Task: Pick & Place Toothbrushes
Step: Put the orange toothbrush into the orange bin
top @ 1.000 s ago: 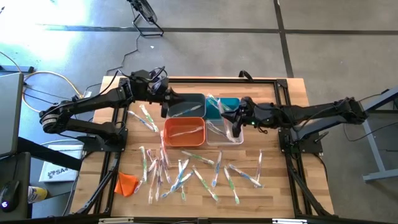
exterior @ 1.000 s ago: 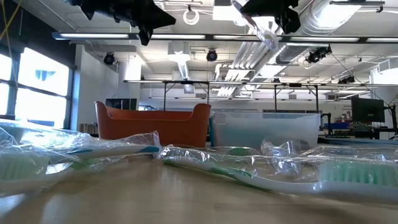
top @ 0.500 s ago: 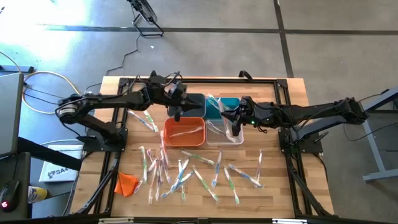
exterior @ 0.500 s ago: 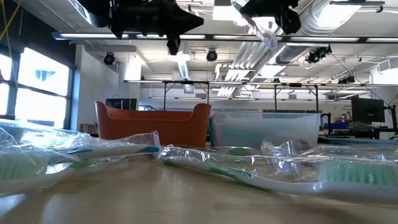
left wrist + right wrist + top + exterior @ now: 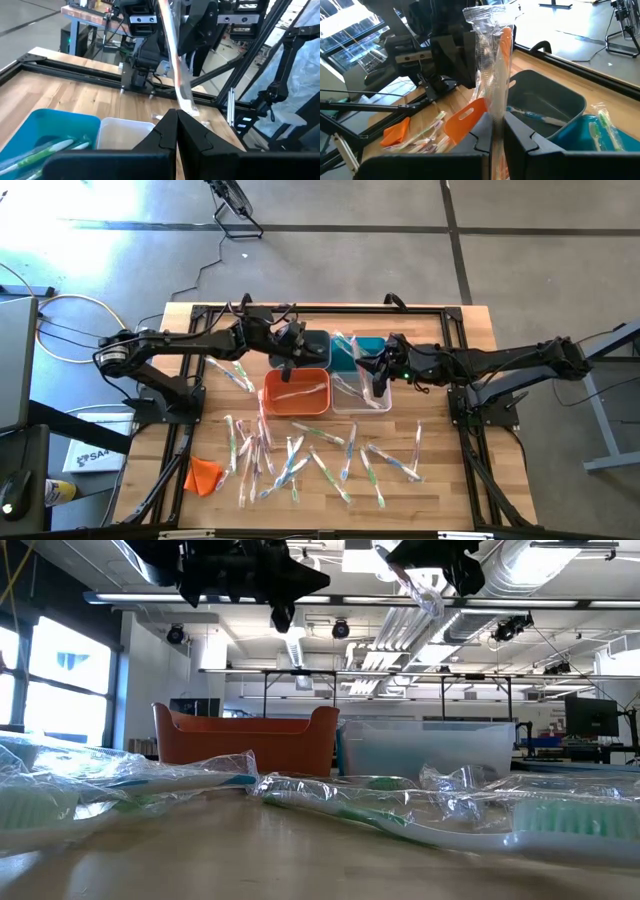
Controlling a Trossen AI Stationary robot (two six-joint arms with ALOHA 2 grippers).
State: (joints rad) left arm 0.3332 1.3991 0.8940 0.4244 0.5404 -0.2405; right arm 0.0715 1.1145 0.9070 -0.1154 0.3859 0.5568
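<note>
The toothbrushes [image 5: 300, 460] look light and thin, each with a stiff handle inside a clear wrapper that seems slippery and easy to crumple. I think the best hold is across the middle of the handle, not on the loose wrapper end.

Most of them lie scattered on the desk [image 5: 450, 450] in front of the orange bin [image 5: 296, 391], some crossing each other, so a free one at the edge of the heap is easier. A few lie already in the bins.

The right gripper [image 5: 378, 378] hangs above the clear bin [image 5: 360, 394], beside the orange bin, its jaws clenched on one wrapped toothbrush [image 5: 492, 65] that hangs down.

The left gripper [image 5: 290, 360] is over the far edge of the orange bin, jaws closed on nothing.

The bins stand close together, but above them the room is open.
</note>
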